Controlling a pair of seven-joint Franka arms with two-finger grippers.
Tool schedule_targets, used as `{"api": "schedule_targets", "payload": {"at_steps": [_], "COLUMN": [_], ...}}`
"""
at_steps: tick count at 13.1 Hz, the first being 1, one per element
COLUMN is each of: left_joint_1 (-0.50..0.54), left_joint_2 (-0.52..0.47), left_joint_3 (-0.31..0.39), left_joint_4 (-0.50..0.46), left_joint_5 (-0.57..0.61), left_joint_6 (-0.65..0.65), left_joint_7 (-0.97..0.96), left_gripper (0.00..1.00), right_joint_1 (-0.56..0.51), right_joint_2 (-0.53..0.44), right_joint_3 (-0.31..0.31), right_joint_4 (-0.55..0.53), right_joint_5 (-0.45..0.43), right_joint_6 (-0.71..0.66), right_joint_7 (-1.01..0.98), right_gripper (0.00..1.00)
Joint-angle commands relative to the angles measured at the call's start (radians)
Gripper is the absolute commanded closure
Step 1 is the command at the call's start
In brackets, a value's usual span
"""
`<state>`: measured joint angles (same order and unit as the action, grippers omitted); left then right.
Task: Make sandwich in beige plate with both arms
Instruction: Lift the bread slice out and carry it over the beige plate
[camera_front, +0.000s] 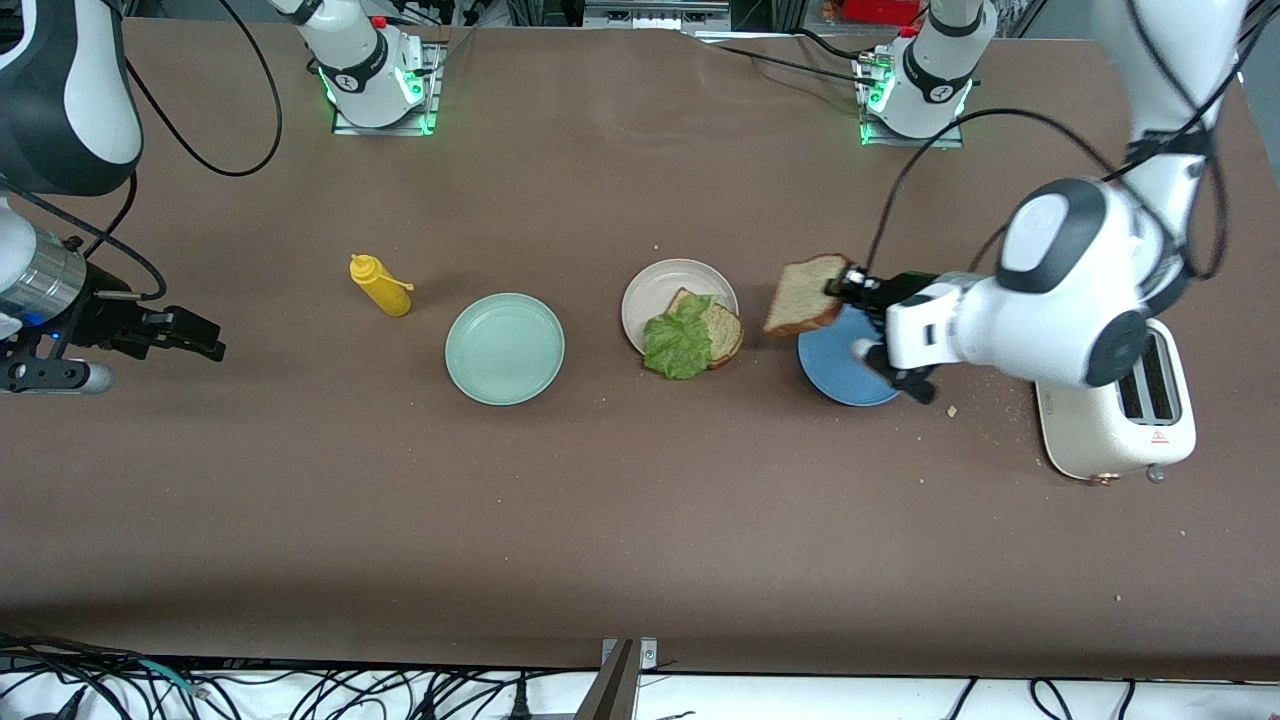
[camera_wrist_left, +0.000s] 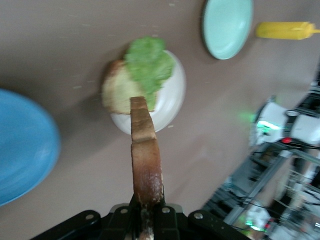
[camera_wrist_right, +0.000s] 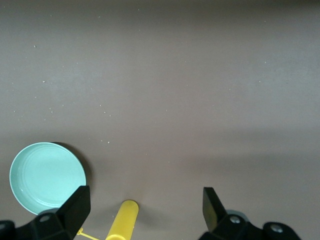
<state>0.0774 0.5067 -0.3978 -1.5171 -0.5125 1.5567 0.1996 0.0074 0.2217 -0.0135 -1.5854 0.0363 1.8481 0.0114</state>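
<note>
The beige plate holds a brown bread slice with a ruffled green lettuce leaf lying on it. My left gripper is shut on the crust of a second bread slice, which hangs tilted in the air over the blue plate's edge, beside the beige plate. In the left wrist view this slice shows edge-on in the left gripper, with the lettuce and beige plate past its tip. My right gripper waits open and holds nothing at the right arm's end of the table.
An empty blue plate lies under the left hand, and a cream toaster stands at the left arm's end. A mint green plate and a yellow mustard bottle sit between the beige plate and the right gripper. Crumbs lie near the toaster.
</note>
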Motion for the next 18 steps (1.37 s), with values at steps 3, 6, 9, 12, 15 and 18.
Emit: {"api": "schedule_targets", "payload": {"at_steps": [3,6,9,12,15,18], "left_joint_1": [-0.018,-0.045,-0.067,-0.067,-0.067,-0.062], "left_joint_2": [0.102,0.18,0.217,0.256,0.297,0.323], "left_joint_3": [0.004,0.004,0.005,0.005,0.007,0.008], "left_joint_4": [0.026,0.005,-0.023,-0.061,-0.089,-0.084], "left_joint_5": [-0.208,-0.306,-0.363,-0.363,-0.357,-0.347], "left_joint_6": [0.052,0.153,0.187,0.187,0.248,0.295], "left_joint_7": [0.02,0.076,0.13,0.141,0.231,0.271], "left_gripper": [1.0,1.0,1.0,1.0,1.0,0.0], "right_joint_1": [0.005,0.005,0.005,0.003,0.003,0.003], "right_joint_2": [-0.01,-0.01,-0.008,-0.008,-0.01,-0.01], "right_joint_3": [-0.005,-0.005,-0.005,-0.006,-0.006,-0.006], "right_joint_4": [-0.008,-0.008,-0.01,-0.01,-0.01,-0.01], "right_joint_5": [-0.013,-0.013,-0.015,-0.013,-0.013,-0.013], "right_joint_6": [-0.001,-0.006,-0.006,-0.016,-0.017,-0.017], "right_joint_7": [-0.013,-0.014,-0.014,-0.014,-0.014,-0.014], "right_gripper": [0.01,0.01,0.01,0.01,0.01,0.01]}}
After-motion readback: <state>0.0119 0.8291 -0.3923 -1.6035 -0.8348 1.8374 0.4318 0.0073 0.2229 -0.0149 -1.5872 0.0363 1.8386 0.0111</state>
